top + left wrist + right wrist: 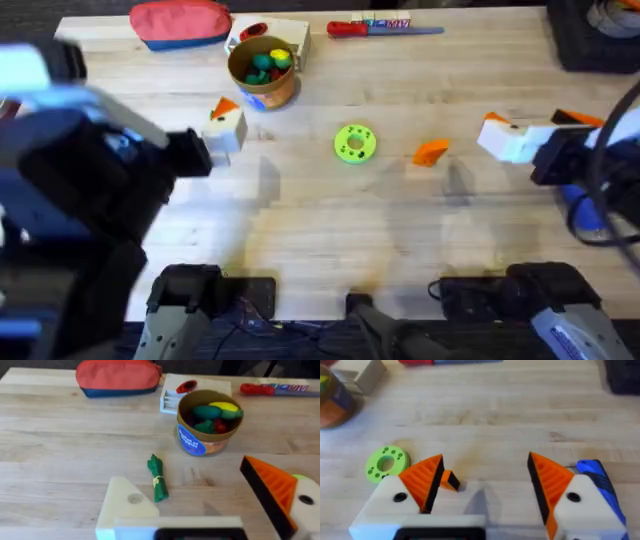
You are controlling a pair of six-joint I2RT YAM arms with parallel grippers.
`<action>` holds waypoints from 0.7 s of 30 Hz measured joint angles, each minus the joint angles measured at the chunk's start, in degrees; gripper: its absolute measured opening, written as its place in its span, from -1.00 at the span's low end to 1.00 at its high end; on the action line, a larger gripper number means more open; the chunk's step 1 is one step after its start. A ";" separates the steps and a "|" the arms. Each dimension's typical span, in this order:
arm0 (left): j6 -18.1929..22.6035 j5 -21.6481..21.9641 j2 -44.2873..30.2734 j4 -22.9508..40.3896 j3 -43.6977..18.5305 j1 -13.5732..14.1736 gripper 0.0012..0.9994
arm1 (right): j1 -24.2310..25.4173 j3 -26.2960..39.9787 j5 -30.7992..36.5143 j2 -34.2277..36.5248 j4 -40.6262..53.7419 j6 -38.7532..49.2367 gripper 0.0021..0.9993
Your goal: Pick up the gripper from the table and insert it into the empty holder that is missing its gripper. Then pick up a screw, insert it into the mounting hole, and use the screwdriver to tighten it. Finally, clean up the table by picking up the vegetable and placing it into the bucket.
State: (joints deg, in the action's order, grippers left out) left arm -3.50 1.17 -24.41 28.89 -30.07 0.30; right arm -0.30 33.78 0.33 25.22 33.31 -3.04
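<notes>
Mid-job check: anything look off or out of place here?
Yes. On the left gripper, one white holder is bare, with no orange pad, while the other finger carries one. A loose orange wedge lies on the table near the green disc.

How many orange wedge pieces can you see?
4. The right gripper wears two, and; the left gripper wears one; one loose orange wedge lies on the table beside the green disc.
</notes>
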 joint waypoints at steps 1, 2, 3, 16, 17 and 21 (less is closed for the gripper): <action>-0.01 0.12 -3.58 1.30 -2.50 0.00 0.97 | 0.00 3.10 -0.01 3.03 2.27 -0.01 0.98; 0.01 0.16 -6.70 2.64 -4.64 0.00 0.97 | 0.00 5.48 -0.01 5.40 3.96 -0.03 0.98; 0.04 0.17 -9.82 4.06 -6.83 0.00 0.97 | 0.00 8.11 -0.01 8.12 5.76 -0.03 0.98; 4.60 0.35 -40.34 8.17 -20.65 -1.39 0.97 | 0.00 19.47 -0.21 27.80 14.00 -0.45 0.98; 4.62 0.34 -42.27 8.15 -20.65 -2.18 0.97 | 0.00 19.47 -0.19 28.08 14.02 -0.53 0.98; 4.59 -0.30 -49.45 7.99 -20.65 -5.11 0.18 | 0.00 19.47 -0.21 28.30 13.98 -0.88 0.98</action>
State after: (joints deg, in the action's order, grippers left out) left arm 1.10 0.87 -73.86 36.88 -50.72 -4.81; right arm -0.30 53.25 0.12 53.52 47.30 -3.91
